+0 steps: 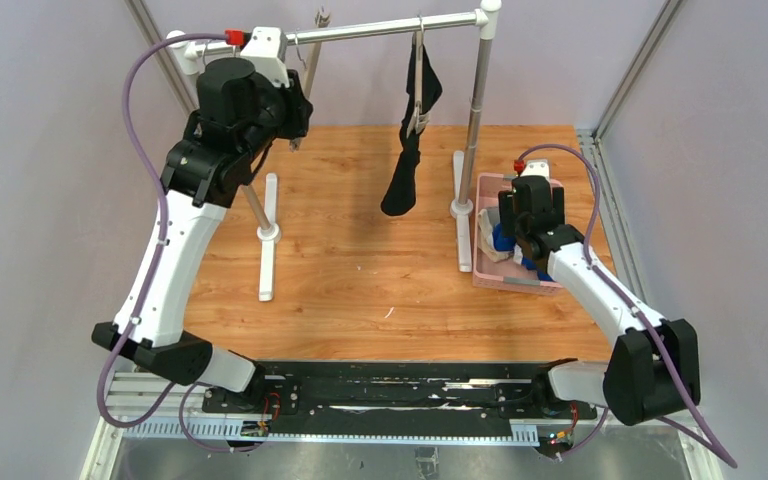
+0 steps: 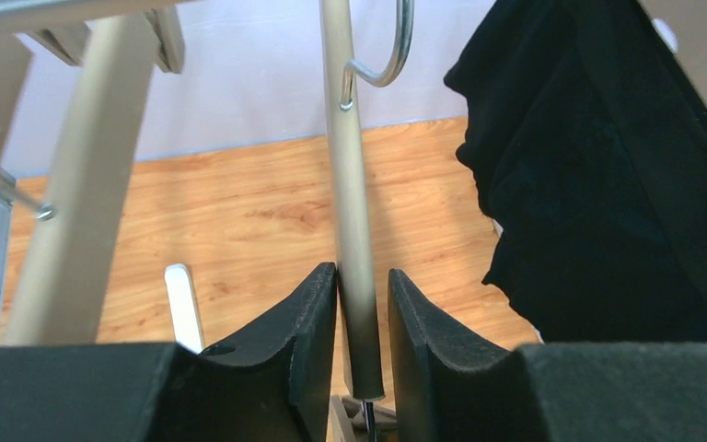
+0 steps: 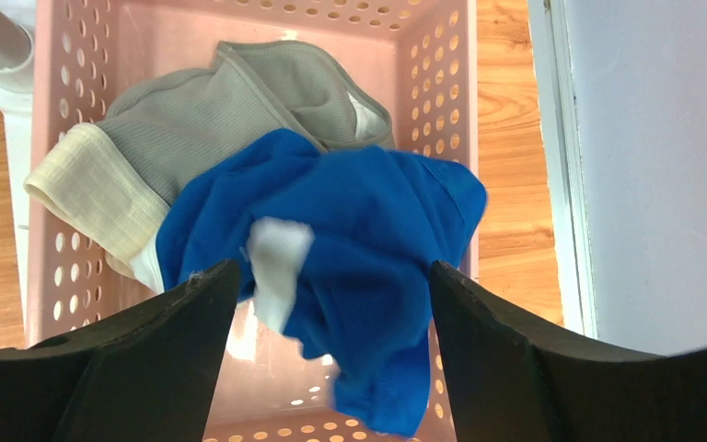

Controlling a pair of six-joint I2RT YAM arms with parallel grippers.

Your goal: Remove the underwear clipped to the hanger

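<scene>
The wooden table [image 1: 360, 290] carries a clothes rack [image 1: 465, 120] across its 12 o'clock side. A pink basket [image 1: 483, 272] sits at the table's 3 o'clock edge, just beside the rack's foot. The black underwear [image 1: 407, 160] hangs clipped to a hanger on the rail, near 12 o'clock. The grey underwear [image 3: 202, 120] lies in the basket, and the blue underwear [image 3: 377, 239] is heaped on it toward 5 o'clock. Another wooden hanger [image 2: 352, 212] hangs at 11 o'clock. The left gripper [image 2: 363, 270] closely flanks its bar; whether it pinches cannot be told. The right gripper [image 3: 333, 267] hovers spread above the blue underwear.
</scene>
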